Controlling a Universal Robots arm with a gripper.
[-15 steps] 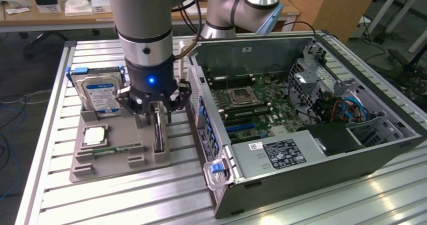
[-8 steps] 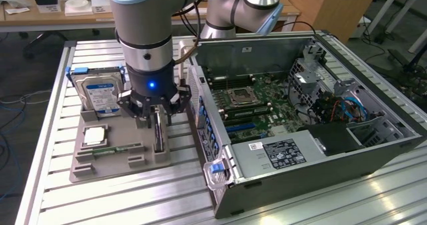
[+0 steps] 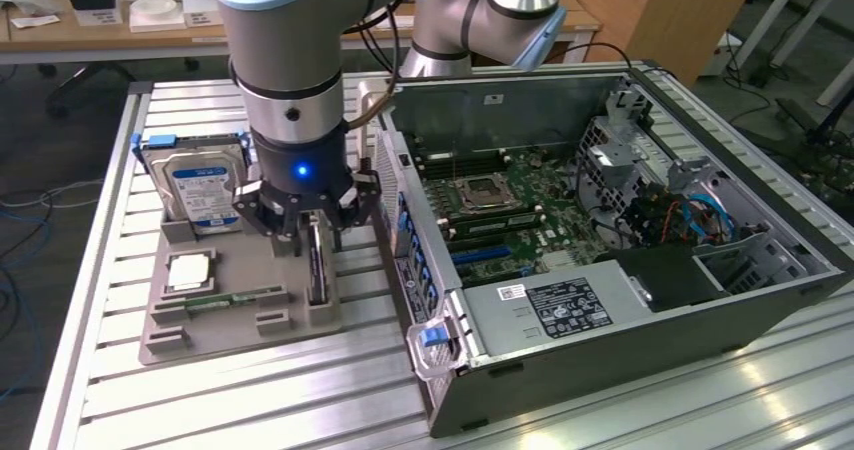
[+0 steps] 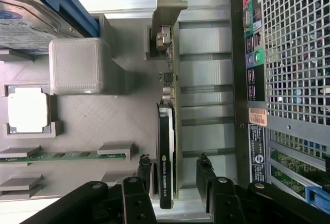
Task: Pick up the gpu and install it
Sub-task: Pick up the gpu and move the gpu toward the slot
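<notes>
The gpu [image 3: 318, 270] is a thin dark card with a silvery end bracket. It stands on its edge in a slot of the grey fixture tray [image 3: 227, 335], close to the open computer case [image 3: 601, 220]. My gripper [image 3: 314, 232] hangs straight above it, pointing down. In the wrist view the gpu [image 4: 166, 147] runs between my two black fingers [image 4: 204, 170]. The gripper [image 4: 174, 175] is open and straddles the card's end, with a gap visible on the side toward the case. The card rests in its slot.
On the same tray [image 4: 103, 126] are a blue-labelled hard drive [image 3: 200, 185], a square processor [image 3: 190, 268] and a green memory stick [image 3: 227, 298]. The case lies on its side with the motherboard [image 3: 501, 205] exposed. Its rear grille [image 4: 294, 44] stands right beside the gpu.
</notes>
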